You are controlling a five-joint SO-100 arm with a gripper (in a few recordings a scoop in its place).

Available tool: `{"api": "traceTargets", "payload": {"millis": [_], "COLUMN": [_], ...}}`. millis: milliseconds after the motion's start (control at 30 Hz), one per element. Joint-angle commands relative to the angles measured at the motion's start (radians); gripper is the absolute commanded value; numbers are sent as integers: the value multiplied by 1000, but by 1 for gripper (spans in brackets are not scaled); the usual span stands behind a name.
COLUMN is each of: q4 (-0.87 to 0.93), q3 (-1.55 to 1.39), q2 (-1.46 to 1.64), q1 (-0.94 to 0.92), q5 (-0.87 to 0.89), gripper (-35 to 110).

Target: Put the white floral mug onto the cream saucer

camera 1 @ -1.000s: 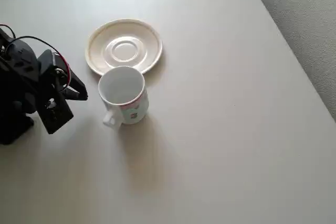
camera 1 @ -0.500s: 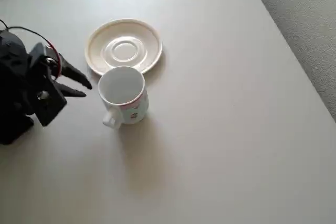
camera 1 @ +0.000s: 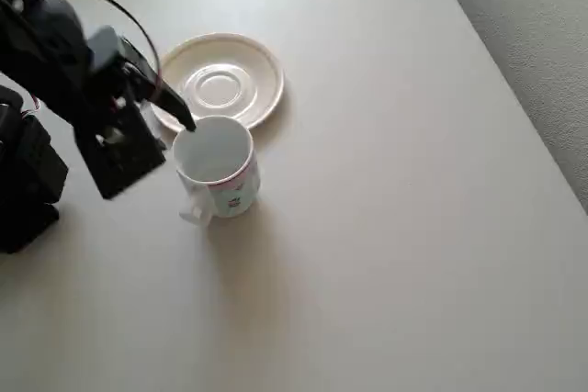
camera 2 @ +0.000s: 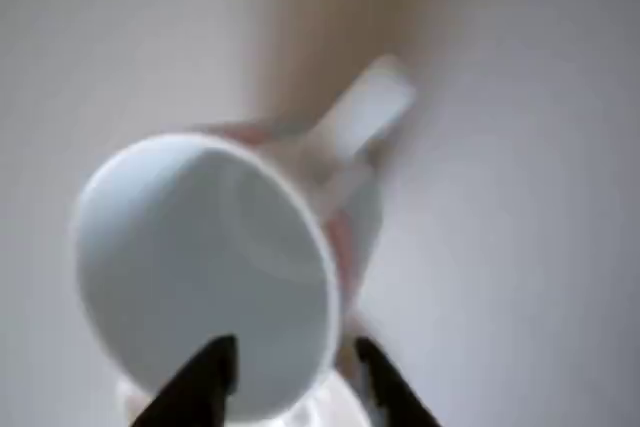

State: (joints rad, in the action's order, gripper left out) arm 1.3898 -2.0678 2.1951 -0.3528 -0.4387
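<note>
Mug and saucer crowd together — open bench everywhere else.

Overhead, the white floral mug (camera 1: pixel 217 170) stands upright just beside the cream saucer (camera 1: pixel 218 80), hardly a gap between them. The saucer's well lies bare from above. The gripper (camera 1: pixel 175 117) sits at the mug's rim — in the wrist view its jaws straddle the rim (camera 2: pixel 290 377). The handle (camera 1: pixel 194 210) juts away from the saucer. The bench (camera 1: pixel 395 227) right of and below both is bare.
</note>
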Motion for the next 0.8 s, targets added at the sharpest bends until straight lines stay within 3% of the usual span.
{"api": "traceTargets", "payload": {"millis": [0,267,333,367,500,767], "q4": [-74,-290,-328,-319,-299,-51], "q3": [15,-101,-100,-83,-84,-20], "q2": [-167,-437,-520,-538,-476,-41], "q1": [-46,-80,-81,-87,-95,-51], "q5": [-14,-52,-54,-51,-51,-46], "gripper": [14,12,5,-1,-2,-2]}}
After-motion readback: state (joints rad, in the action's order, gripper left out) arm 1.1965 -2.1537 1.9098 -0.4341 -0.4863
